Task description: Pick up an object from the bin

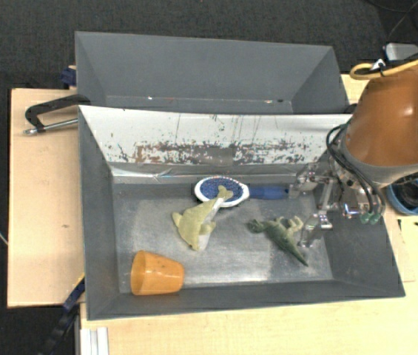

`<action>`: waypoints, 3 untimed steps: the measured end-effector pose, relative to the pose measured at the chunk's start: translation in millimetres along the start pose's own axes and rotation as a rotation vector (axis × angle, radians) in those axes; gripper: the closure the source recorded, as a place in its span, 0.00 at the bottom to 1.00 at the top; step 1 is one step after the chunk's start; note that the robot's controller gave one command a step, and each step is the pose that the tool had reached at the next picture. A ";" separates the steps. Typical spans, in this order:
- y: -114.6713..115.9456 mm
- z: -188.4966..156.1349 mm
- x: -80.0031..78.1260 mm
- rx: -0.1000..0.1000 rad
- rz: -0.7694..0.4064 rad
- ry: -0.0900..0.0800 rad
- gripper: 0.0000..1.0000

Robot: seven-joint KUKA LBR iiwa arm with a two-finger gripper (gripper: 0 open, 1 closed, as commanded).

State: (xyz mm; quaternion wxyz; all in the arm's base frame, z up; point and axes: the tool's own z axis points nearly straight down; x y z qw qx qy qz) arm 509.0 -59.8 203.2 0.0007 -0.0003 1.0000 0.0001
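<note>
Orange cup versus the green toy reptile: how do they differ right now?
The orange cup is smooth and chunky; the green toy reptile is thin and limbed. The cup lies on its side at lower left, far from the gripper; the reptile lies right beside it. Both rest on the bin floor.

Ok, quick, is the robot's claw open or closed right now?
Gripper: cannot be told whether open or closed; it is right beside the green toy reptile.

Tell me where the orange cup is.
In the camera view, the orange cup lies on its side in the lower-left corner of the bin, below-left of the pale toy dolphin.
</note>
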 end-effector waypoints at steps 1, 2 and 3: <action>8.1 120.6 -43.4 -0.001 -0.090 -0.004 0.00; 7.8 122.3 -43.4 0.000 -0.091 -0.002 1.00; -6.9 -96.8 -64.5 0.002 -0.092 -0.015 1.00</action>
